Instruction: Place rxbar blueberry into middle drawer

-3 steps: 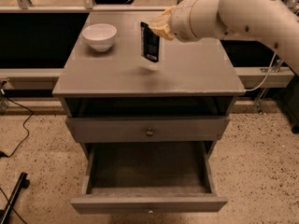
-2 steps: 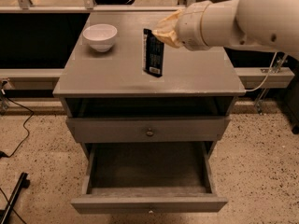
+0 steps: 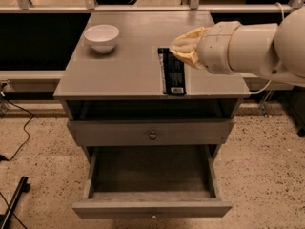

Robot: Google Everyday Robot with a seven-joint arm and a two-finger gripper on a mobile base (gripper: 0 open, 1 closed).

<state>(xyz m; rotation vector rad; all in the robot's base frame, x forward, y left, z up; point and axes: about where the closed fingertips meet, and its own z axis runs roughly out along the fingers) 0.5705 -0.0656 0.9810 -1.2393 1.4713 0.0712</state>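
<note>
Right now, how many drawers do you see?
2: knobbed drawer under the cabinet top; middle drawer below, open. Another may hide lower. The tool holds rxbar blueberry above the top.

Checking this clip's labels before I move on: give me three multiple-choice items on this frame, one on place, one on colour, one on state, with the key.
1. Where is the white bowl? A. on the cabinet top, back left. B. in a drawer. C. on the floor.
2. The rxbar blueberry wrapper is: A. red. B. dark navy-black. C. white.
3. The middle drawer is: A. shut. B. open, bar inside. C. open, bar not inside.
Key: 1 A, it stands near the top's back left corner. 2 B, dark with pale print. 3 C, pulled out, while the gripper over the top's right side is shut on the bar.
</note>
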